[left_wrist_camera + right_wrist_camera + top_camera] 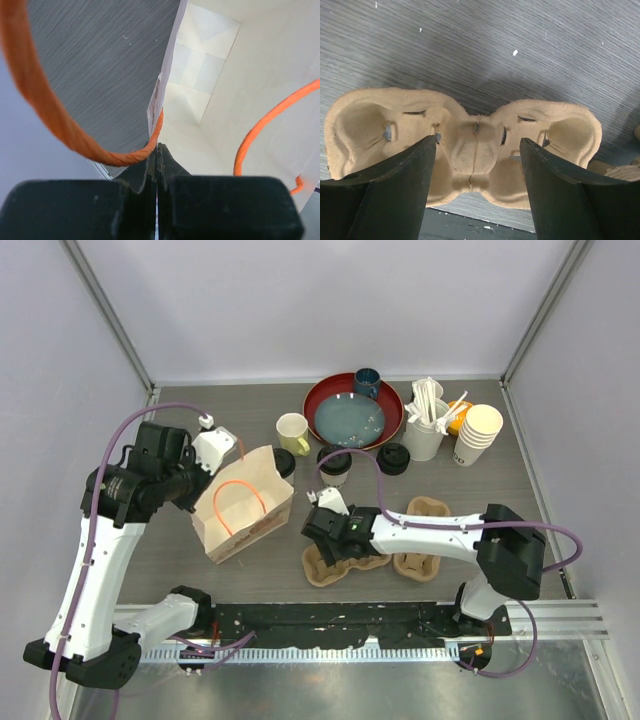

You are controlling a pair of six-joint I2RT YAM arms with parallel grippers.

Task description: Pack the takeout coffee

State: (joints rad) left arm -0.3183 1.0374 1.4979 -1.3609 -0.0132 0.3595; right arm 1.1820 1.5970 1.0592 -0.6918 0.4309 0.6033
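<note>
Both hands are committed. On the desk (540,500), my left hand (157,147) is pinched tight on the rim of the brown paper bag (245,505), holding its mouth open. My right hand (477,145) hangs spread over the pulp cup carrier (470,165), whose long axis runs finger to finger. The takeout coffees (335,462) stand just beyond that hand, toward the red plate (310,405), nearer my right arm than my left.
</note>
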